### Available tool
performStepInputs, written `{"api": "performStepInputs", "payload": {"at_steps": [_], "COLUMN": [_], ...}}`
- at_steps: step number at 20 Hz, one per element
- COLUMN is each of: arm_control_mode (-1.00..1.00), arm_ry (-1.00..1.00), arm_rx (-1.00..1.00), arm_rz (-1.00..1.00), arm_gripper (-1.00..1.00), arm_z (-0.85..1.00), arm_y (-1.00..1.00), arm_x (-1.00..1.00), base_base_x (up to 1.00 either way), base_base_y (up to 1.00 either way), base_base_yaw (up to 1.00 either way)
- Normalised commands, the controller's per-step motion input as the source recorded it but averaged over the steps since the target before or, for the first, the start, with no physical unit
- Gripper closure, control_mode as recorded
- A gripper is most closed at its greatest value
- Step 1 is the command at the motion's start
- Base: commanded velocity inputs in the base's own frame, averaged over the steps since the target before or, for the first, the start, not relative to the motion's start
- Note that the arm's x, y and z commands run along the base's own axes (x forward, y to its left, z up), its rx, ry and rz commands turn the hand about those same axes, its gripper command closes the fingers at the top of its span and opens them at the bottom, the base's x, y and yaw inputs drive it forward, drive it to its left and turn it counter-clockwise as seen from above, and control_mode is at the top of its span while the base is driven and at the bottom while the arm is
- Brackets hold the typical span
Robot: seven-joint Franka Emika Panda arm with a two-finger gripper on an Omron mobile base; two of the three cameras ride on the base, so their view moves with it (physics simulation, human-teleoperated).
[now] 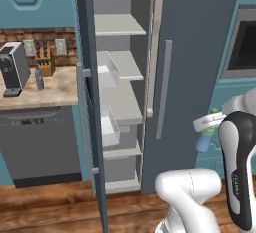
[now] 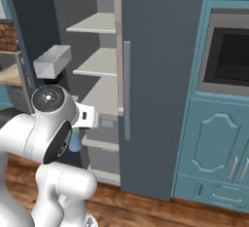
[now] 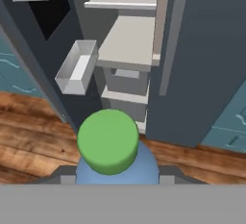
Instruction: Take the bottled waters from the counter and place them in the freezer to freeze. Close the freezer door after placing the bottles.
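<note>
My gripper (image 1: 205, 131) is shut on a clear blue bottled water (image 1: 203, 141) with a green top (image 3: 108, 141), held in front of the closed slate-grey right door (image 1: 195, 52). In the hand view the bottle (image 3: 144, 166) sits between my fingertips (image 3: 63, 173); beyond it are the freezer's pale shelves (image 3: 129, 43). The freezer (image 1: 122, 102) stands open, its door (image 1: 89, 77) swung out to the left, edge-on. A second, duller grey-blue bottle (image 1: 39, 78) stands upright on the counter (image 1: 55, 93) to the left. From the right base view, the gripper (image 2: 76, 134) and bottle (image 2: 74, 143) are below the wrist.
Clear bins (image 1: 108, 124) hang inside the open door. On the counter stand a coffee machine (image 1: 12, 69) and a knife block (image 1: 45, 64), above a dark dishwasher (image 1: 40, 142). A wall oven (image 2: 227, 58) and teal cupboards (image 2: 216, 145) lie right of the freezer. The floor is wood.
</note>
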Motion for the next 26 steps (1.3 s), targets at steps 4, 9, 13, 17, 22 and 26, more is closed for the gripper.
{"api": "performStepInputs", "payload": {"at_steps": [4,9,13,17,22,26], "arm_control_mode": [1.00,1.00,1.00,1.00,1.00,1.00], "arm_ry": [0.00,0.00,0.00,0.00,0.00,0.00], "arm_rx": [0.00,0.00,0.00,0.00,0.00,0.00], "arm_rz": [0.00,0.00,0.00,0.00,0.00,0.00], "arm_gripper": [1.00,1.00,1.00,1.00,1.00,1.00], "arm_z": [0.00,0.00,0.00,0.00,0.00,0.00], "arm_y": [0.00,0.00,0.00,0.00,0.00,0.00], "arm_x": [0.00,0.00,0.00,0.00,0.00,0.00], "base_base_x": [0.45,0.49,0.43,0.43,0.39,0.40], "base_base_y": [0.01,-0.08,-0.06,-0.02,-0.03,0.00], "base_base_yaw": [0.01,0.12,0.12,0.09,0.05,0.00]}}
